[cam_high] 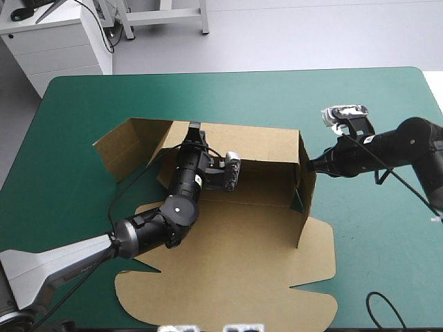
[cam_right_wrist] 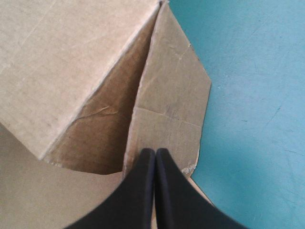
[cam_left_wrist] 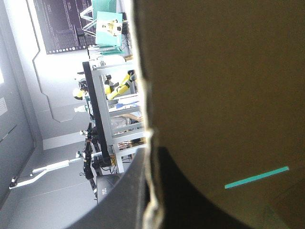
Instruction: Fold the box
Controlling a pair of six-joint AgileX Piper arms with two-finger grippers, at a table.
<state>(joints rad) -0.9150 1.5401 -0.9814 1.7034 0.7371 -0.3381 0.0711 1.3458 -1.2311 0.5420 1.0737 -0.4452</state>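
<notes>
Box (cam_high: 235, 235) wall sits between left fingers (cam_left_wrist: 121, 207), right fingers (cam_right_wrist: 138, 191) touching flap (cam_right_wrist: 171, 105).

- The table (cam_high: 387, 97) fills most of the high view. Its two far corners are rounded.
- A teal-green cover (cam_high: 83, 228) lies over the whole table top, smooth and flat.
- In the right wrist view the cover (cam_right_wrist: 257, 95) shows a few faint marks.
- In the left wrist view only a thin strip of the cover (cam_left_wrist: 257, 177) can be seen.
- Beyond the far left corner a white cabinet (cam_high: 55, 41) stands on the grey floor (cam_high: 311, 34). Dark cables lie on its top.
- A pale metal frame (cam_high: 166, 17) stands beyond the far edge.
</notes>
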